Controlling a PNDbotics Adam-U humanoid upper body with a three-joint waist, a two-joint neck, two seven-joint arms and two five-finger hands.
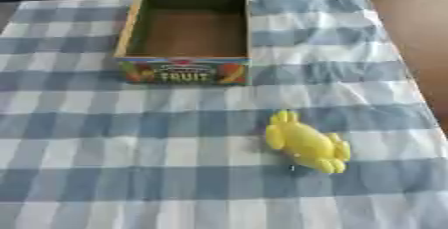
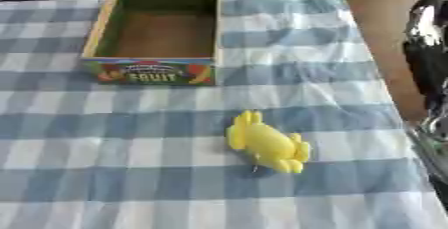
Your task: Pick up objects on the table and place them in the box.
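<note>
- yellow toy [image 1: 306, 143] lying on the blue-and-white checked cloth [image 1: 87, 138] over the table [image 1: 420, 33], toward the near right, well apart from the box.
- shaped like a rounded body with small lobes at both ends; exact kind hard to make out.
- box [image 1: 128, 28] standing farther back, left of centre, open on top, bare brown floor inside, "fruit" printed on the near wall.
- nothing but the box floor visible inside.
- black and silver part of the right arm [image 2: 429, 58] showing at the right edge in the right eye view only.
- right hand: cannot tell whether fingers are apart or together.
- left hand out of view.
</note>
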